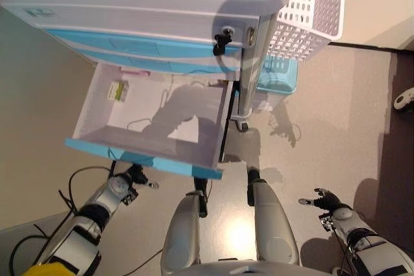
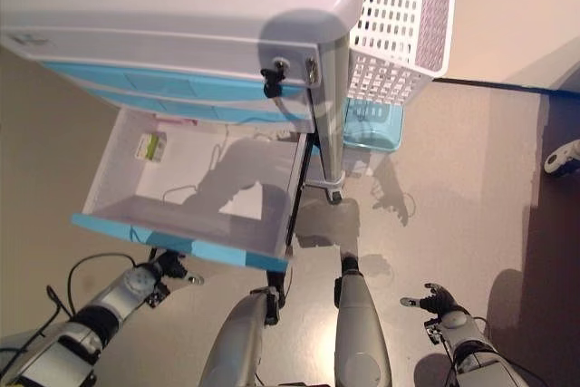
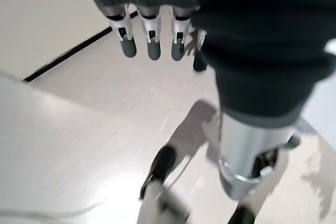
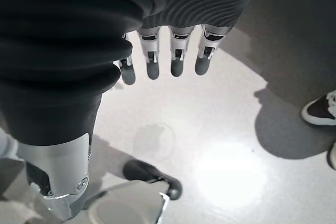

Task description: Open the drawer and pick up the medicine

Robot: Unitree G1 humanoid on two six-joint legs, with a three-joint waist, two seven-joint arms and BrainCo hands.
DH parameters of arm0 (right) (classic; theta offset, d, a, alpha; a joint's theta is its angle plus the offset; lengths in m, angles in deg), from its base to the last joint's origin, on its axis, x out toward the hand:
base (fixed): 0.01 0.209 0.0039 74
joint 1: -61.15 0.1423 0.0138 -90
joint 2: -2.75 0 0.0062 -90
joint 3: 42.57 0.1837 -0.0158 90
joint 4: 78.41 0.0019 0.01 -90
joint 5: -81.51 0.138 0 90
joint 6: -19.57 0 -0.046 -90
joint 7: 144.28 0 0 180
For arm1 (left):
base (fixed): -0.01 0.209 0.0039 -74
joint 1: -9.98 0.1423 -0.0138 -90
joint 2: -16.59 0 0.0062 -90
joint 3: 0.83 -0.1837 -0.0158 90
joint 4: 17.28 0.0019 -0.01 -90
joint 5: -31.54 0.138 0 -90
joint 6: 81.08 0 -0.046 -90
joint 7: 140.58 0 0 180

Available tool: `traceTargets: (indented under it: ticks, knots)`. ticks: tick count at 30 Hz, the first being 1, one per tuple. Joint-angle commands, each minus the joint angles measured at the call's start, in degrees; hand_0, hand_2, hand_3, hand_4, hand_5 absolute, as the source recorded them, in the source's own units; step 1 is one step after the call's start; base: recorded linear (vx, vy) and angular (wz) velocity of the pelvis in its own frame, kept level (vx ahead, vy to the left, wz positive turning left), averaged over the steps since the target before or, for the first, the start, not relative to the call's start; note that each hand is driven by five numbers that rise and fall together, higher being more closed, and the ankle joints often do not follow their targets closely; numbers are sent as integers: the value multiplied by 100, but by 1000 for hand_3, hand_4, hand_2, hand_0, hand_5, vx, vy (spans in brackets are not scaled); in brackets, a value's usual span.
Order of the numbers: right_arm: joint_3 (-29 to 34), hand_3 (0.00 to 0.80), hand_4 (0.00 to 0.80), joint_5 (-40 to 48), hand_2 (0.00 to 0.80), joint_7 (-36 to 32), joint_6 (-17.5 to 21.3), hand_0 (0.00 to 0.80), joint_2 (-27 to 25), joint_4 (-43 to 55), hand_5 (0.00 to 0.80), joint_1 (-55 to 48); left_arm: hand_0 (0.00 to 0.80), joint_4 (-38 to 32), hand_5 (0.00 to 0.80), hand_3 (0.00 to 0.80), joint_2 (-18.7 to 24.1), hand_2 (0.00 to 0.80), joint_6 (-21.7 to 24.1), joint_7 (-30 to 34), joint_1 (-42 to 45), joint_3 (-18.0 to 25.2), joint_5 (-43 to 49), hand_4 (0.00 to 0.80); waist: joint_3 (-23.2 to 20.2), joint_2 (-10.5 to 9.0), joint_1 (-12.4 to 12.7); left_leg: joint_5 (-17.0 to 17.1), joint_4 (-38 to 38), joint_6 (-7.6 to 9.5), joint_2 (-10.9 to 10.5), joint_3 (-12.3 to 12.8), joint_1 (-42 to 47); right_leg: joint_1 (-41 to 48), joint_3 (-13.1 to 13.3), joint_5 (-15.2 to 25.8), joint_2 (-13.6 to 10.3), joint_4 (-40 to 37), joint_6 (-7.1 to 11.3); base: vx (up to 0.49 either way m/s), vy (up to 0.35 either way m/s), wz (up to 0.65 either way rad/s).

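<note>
Since the drawer [image 1: 155, 127] already stands pulled out of the cabinet [image 1: 149, 11], the small medicine box [image 1: 118, 90] in its back corner needs a downward reach; left hand [image 1: 137, 175] and right hand [image 1: 326, 200] hang relaxed, empty.

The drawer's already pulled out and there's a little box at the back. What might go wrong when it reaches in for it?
Probably reach: the small medicine box lies in the far left corner of the open drawer, close to the cabinet, so an arm could knock the blue fronts above. The left hand hangs low beside the drawer's front edge and might bump it while rising. The right hand hangs open well off to the side, too far to help quickly.
</note>
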Motion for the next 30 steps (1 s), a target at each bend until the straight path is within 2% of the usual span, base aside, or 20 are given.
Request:
traceTargets:
  ticks: [1,2,4,5,6,7,13,14,16,18,24,30]
  knots:
    - [-142,0,0,85,0,97,23,0,-45,52,0,-101,0,145,0,0,233,0,57,-365,-361,383,38,0,-157,-183,-172,-690,715,492,-266,295,-83,170,124,463,-17,-555,240,-1,60,-8]
    - [-142,0,0,85,0,97,23,0,-45,52,0,-101,0,145,0,0,233,0,57,-365,-361,383,38,0,-158,-183,-172,-690,715,492,-266,295,-83,169,124,463,-17,-555,240,1,66,-19]
    - [-211,0,0,83,0,73,10,0,-13,45,0,-30,0,265,0,0,294,0,40,-384,-590,407,-21,0,-152,-213,-191,-773,778,532,-215,472,-99,48,337,521,40,-545,295,10,119,-25]
    - [-211,0,0,83,0,73,10,0,-13,45,0,-30,0,265,0,0,294,0,40,-384,-590,406,-21,0,-153,-214,-189,-774,779,532,-215,474,-99,47,339,521,41,-544,295,26,175,-36]
    - [-247,0,0,62,0,63,0,0,9,25,0,0,0,398,0,0,341,0,25,-400,-782,427,-48,0,-152,-238,-206,-835,792,570,-180,627,-77,-9,491,550,72,-563,335,17,95,-41]
    - [-246,0,0,62,0,63,0,0,10,25,0,0,0,399,0,0,341,0,25,-400,-783,426,-48,0,-152,-239,-203,-836,792,570,-179,630,-76,-9,494,550,73,-562,335,18,138,-55]
    - [-353,0,0,61,0,13,-10,0,73,47,0,14,0,835,0,0,489,0,0,-432,-1276,455,-77,0,-163,-327,-263,-999,894,661,-82,1015,-49,-147,938,602,195,-612,433,36,122,-46]
    - [-395,0,0,52,0,-11,-14,0,78,35,0,-5,0,984,0,0,542,0,-7,-450,-1435,458,-52,0,-162,-330,-290,-1208,938,664,-49,1082,40,-109,1048,461,237,-587,476,121,160,-41]
    - [-402,0,0,49,0,-24,-18,0,77,40,0,-11,0,1040,0,0,580,0,-12,-443,-1510,464,-72,0,-165,-344,-296,-1233,947,677,-40,1126,52,-111,1105,466,254,-609,491,71,96,-43]
    - [-432,0,0,47,0,-48,-14,0,80,74,0,-60,0,1260,0,0,692,0,-18,-464,-1740,487,-80,0,-181,-394,-352,-1299,982,719,-11,1270,67,-154,1274,500,320,-664,537,35,111,-36]
    - [-502,0,0,15,0,-85,-28,0,109,85,0,-143,0,1479,0,0,1002,0,-49,-569,-2347,425,-39,0,-220,-469,-415,-1395,1013,783,37,1459,77,-187,1482,589,392,-803,621,29,72,-29]
    - [-580,0,0,4,0,-73,7,0,180,176,0,-209,0,1448,0,0,1131,0,-33,-779,-2568,420,38,0,-270,-535,-434,-1396,949,795,68,1535,108,-182,1561,686,423,-941,670,19,41,-15]
